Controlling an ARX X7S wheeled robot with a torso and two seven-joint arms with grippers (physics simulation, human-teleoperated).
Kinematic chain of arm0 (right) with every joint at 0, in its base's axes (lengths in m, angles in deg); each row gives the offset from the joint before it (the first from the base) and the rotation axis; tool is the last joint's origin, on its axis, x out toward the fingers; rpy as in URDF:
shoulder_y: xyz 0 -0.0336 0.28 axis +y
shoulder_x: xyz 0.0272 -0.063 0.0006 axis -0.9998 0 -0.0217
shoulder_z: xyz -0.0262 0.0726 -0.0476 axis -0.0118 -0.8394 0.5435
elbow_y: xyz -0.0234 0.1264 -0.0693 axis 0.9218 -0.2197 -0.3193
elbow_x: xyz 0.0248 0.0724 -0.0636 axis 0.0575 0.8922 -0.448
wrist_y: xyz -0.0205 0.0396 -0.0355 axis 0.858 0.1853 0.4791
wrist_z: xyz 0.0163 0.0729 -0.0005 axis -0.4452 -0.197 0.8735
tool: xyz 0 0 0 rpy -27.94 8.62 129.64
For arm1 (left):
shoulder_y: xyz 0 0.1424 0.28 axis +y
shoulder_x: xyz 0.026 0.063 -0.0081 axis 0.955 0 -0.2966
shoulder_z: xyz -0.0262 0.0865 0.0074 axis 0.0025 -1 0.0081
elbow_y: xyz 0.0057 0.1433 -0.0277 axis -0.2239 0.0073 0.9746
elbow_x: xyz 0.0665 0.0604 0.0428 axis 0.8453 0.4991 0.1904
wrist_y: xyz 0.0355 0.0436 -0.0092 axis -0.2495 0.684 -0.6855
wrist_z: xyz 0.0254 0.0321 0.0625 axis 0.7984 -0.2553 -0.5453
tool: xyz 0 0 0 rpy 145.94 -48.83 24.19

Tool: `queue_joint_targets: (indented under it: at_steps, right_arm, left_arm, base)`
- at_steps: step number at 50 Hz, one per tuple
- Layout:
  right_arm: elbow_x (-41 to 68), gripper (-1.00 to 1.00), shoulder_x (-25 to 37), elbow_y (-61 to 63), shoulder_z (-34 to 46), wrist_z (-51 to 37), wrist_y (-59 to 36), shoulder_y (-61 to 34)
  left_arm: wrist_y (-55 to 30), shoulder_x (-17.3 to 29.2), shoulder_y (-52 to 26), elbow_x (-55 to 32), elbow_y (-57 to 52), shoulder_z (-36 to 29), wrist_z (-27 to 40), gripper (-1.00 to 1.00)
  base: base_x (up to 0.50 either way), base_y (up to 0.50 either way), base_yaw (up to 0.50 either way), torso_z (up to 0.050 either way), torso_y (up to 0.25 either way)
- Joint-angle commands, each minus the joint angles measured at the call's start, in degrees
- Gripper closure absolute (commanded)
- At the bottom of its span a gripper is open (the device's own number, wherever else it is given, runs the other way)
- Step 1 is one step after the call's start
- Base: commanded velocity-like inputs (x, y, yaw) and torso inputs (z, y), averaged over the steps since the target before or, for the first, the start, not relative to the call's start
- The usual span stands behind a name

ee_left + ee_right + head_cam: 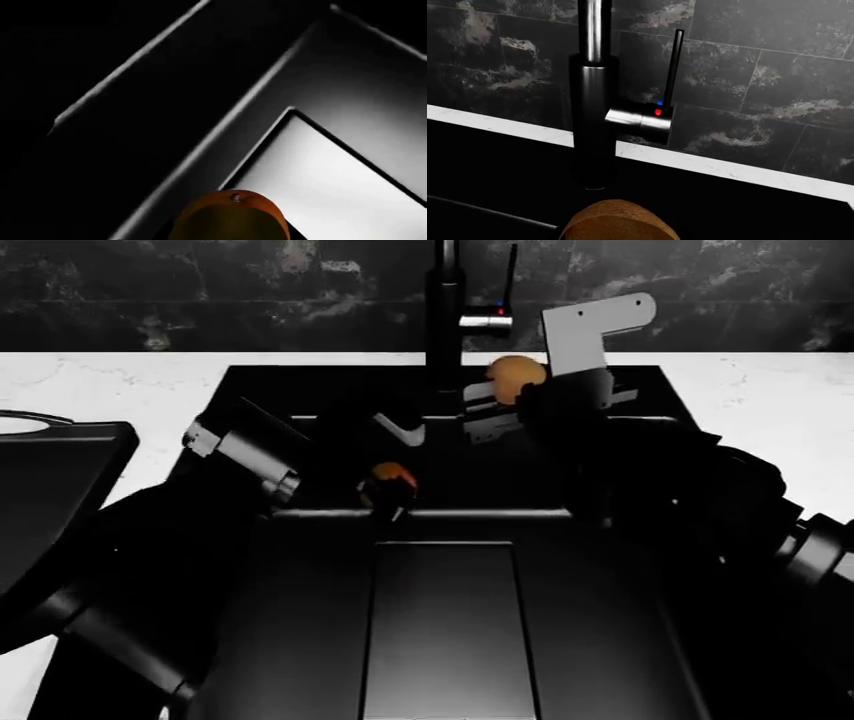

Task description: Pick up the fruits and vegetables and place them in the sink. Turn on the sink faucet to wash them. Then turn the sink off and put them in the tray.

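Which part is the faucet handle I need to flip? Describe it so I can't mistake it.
Find the black sink set in the white counter; the faucet rises at the middle of its back edge. The handle is the thin black lever standing upright from a small silver block on the spout's side. Red and blue dots on that block mark it out from the thick plain spout.

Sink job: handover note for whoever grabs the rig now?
Left end effector: shut on the mango, low over the sink.
Right end effector: shut on the tan fruit, near the sink's back edge, in front of the faucet.
Done: both fruits picked up.
Left: release both into the sink, run the faucet with its lever, shut it off, move both to the tray at the left.
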Motion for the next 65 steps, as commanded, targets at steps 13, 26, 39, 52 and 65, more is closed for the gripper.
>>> queue_joint_targets:
  at_steps: [13, 26, 39, 52, 65]
  right_arm:
    - [-1.38, 1.00, 1.56, 3.02, -0.49, -0.58, 2.44, 4.57]
    - [-1.86, 1.00, 4.53, 8.71, -0.66, -3.19, 3.80, 6.67]
    - [-2.41, 1.00, 5.64, 10.91, -1.01, -4.27, 4.10, 6.60]
    - [-2.20, 1.00, 5.61, 10.64, -1.57, -4.11, 4.26, 6.50]
    - [-2.38, 1.00, 5.30, 10.56, -1.68, -4.24, 3.87, 6.17]
  left_arm:
    - [-13.69, 18.42, 7.63, -16.14, -45.28, 14.41, 27.99, 1.00]
    - [-13.71, 22.54, 12.34, -21.42, -54.03, 21.11, 35.53, 1.00]
    - [-13.61, 24.74, 14.41, -23.60, -58.49, 23.59, 38.48, 1.00]
    - [-13.01, 25.57, 14.22, -23.96, -60.73, 25.12, 40.87, 1.00]
    - [-13.26, 25.88, 13.87, -24.04, -61.12, 25.70, 42.54, 1.00]
  base:
    - [-0.01, 0.00, 0.00, -0.012, 0.250]
    - [0.00, 0.00, 0.00, -0.012, 0.250]
    - [0.00, 0.00, 0.00, -0.012, 0.250]
    - [0.00, 0.00, 0.00, -0.001, 0.016]
    - [0.00, 0.46, 0.00, 0.000, 0.000]
